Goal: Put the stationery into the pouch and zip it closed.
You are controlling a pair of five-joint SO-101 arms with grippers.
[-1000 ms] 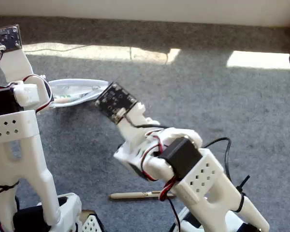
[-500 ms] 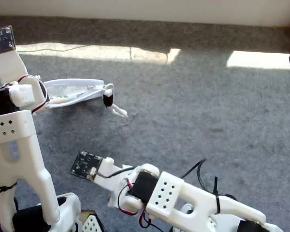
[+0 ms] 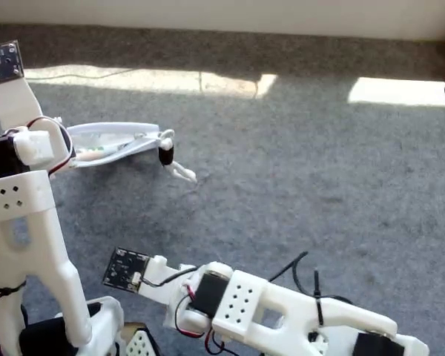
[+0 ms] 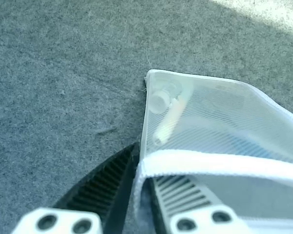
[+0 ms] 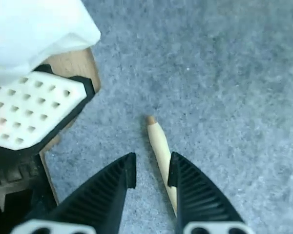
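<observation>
my left claw clamped on pouch rim, my right claw part open over pencil at near edge of carpet, sun patches at far edge

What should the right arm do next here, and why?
Probably lower the right gripper and nudge it sideways so the pencil sits centred between its open jaws. The pencil lies on the carpet, close to one finger, and the left gripper grips the pouch edge.
</observation>
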